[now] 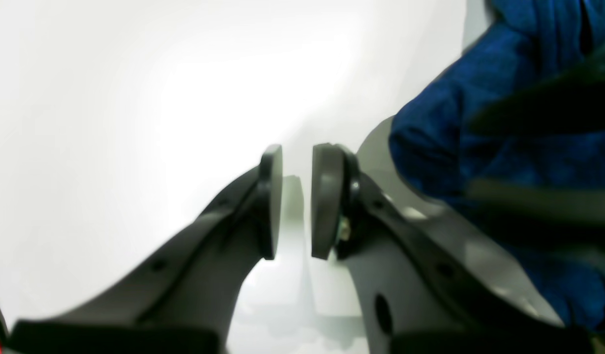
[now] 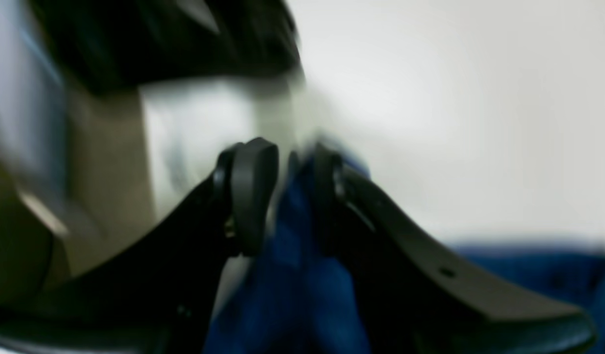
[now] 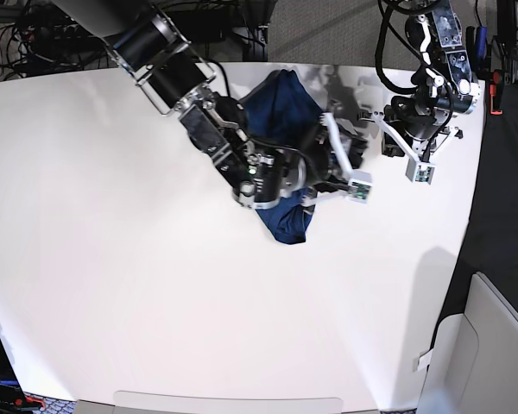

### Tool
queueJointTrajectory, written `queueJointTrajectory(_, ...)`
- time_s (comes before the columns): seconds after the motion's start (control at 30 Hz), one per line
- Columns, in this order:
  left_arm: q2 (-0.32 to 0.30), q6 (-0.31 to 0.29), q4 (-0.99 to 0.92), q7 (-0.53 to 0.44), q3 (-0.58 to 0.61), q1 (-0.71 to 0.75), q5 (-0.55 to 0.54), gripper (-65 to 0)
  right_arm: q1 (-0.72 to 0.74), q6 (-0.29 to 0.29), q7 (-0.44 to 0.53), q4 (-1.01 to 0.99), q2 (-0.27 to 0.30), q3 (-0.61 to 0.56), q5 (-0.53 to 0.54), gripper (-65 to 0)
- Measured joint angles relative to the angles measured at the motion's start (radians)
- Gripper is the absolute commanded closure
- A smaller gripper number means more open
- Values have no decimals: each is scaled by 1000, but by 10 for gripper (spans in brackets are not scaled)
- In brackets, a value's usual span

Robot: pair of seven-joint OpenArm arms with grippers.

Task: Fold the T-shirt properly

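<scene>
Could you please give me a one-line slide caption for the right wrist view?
Right claw part open and empty over the navy T-shirt above the white table.

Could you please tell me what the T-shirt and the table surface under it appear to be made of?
T-shirt: soft, thin navy fabric, probably a knit; it bunches into limp folds and lies on the table. Matte, no sheen.
Table: smooth, hard white top, perhaps laminate or painted board; it takes crisp shadows and shows a faint glare. The exact material is not discernible.
</scene>
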Motion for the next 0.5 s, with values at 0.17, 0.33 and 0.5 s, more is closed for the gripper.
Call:
queueJointTrajectory(0.17, -2, 3, 11, 29, 0, 62, 0, -107, 24, -2, -4, -14, -16, 5, -6, -176)
queueJointTrajectory(0.33, -2, -2, 105, 18, 4, 74, -8, -109, 46, 8, 5, 188, 50, 117, 33, -176)
queueJointTrajectory(0.5, -2, -2, 105, 27, 18, 69, -147, -110, 1, -1, -14, 187, 153, 328, 6, -176)
